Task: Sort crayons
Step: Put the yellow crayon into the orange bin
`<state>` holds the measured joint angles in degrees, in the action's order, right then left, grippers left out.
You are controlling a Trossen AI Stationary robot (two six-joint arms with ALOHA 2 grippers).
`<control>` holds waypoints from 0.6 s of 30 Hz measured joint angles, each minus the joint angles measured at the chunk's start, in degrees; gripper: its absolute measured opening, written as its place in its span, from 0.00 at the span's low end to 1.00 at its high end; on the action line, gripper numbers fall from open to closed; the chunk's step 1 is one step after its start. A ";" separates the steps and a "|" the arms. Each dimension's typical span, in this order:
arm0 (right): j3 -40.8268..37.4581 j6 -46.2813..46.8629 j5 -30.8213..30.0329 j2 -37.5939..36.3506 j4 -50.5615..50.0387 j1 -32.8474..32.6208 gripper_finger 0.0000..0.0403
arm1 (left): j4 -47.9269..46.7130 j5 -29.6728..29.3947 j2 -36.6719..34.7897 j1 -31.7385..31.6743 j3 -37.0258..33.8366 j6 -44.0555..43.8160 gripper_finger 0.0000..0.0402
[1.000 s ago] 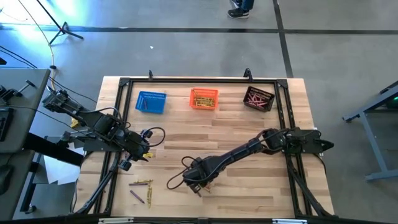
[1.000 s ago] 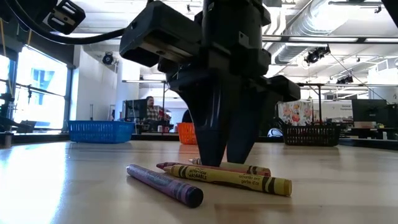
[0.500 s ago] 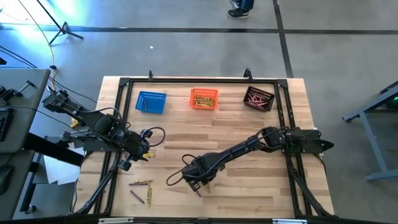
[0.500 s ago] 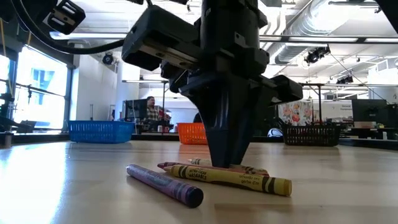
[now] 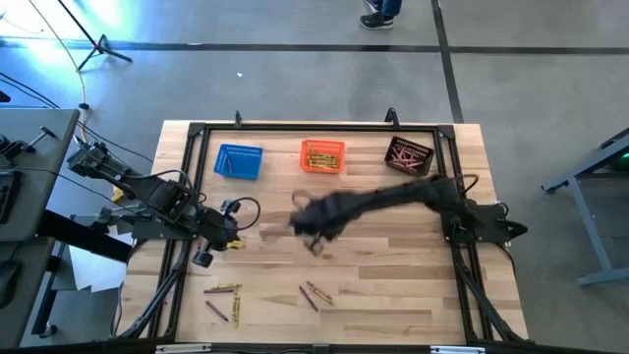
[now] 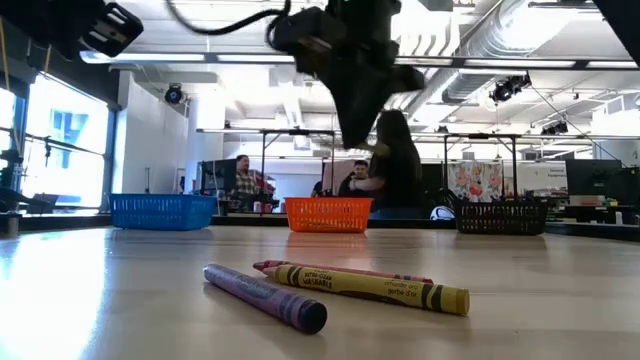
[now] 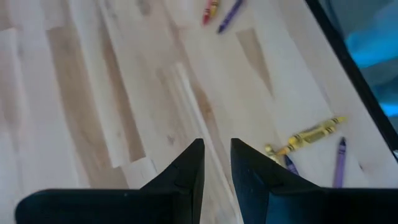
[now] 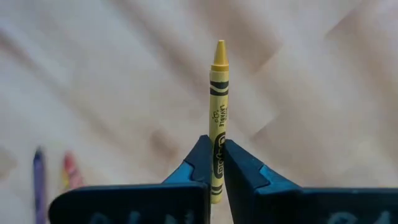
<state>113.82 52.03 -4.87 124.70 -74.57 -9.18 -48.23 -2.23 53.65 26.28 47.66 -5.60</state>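
Near, low view: three loose crayons (image 6: 340, 285) at lower centre, one purple, one yellow, one pink. Mid-frame in the high view, right gripper (image 5: 313, 239) clamps one yellow crayon (image 8: 218, 112); left gripper (image 5: 218, 244) at left, fingers slightly apart, empty. Far, top: three baskets (image 5: 322, 155).

right claw (image 5: 313, 241) motion-blurred, basket contents indistinct

Along the table's (image 5: 393, 295) far edge you have three baskets (image 5: 322, 155) in a row; crayons (image 5: 314, 293) lie near the front centre; more crayons (image 5: 224, 298) lie at the front left; a crayon (image 8: 218, 124) sits between the right gripper's (image 5: 314, 244) fingers above mid-table.
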 joint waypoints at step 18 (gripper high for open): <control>-3.58 -34.35 -6.85 -5.00 16.37 28.65 0.03 | 3.97 -14.46 0.00 -3.09 0.00 -16.53 0.16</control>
<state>110.24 17.68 -11.73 119.70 -58.21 19.47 -44.26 -16.70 53.65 23.19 47.66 -22.13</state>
